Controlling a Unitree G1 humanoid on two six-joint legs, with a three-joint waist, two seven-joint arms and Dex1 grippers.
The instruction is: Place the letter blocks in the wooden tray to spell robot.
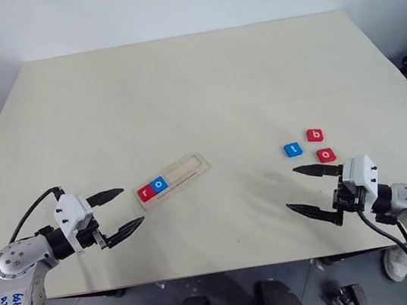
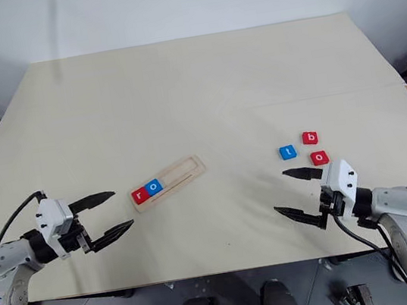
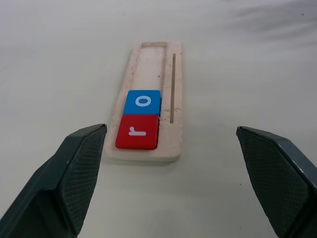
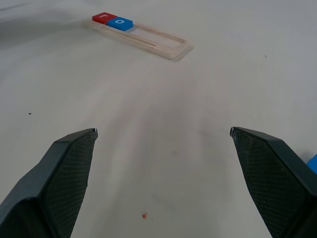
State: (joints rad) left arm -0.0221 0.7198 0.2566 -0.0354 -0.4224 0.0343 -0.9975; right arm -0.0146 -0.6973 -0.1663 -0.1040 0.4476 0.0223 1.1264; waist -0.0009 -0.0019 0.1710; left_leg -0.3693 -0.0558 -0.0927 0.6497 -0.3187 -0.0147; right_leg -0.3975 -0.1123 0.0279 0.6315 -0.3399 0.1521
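- Letter blocks sit in two groups: the red r block [image 1: 146,192] and a blue o block [image 1: 159,183] lie side by side at the left end of the wooden tray [image 1: 190,167], while the blue t block [image 1: 293,150], red b block [image 1: 315,135] and red o block [image 1: 326,155] lie loose on the table [image 1: 201,84], well to the right.
- Starting at the left, the left gripper [image 1: 120,211] hangs just left of the tray with its fingers spread wide and nothing between them.
- Risk here, as I judge it: the tray lies at a slant and looks light, so a nudge from that arm could slide it and shake the two seated tiles out of line.
- Going right, three tray places are free; b must go in next, and picking t or o first would misspell the word.
- Loose tiles lie close together, so wide fingers reaching for one may push a neighbour away.
- Farthest right, the right gripper [image 1: 312,190] waits just below the loose tiles, jaws fully apart and empty.
- Readable writing: white lowercase r, o, t, b, o on the tiles; blue handwriting on the left arm is too small to make out.
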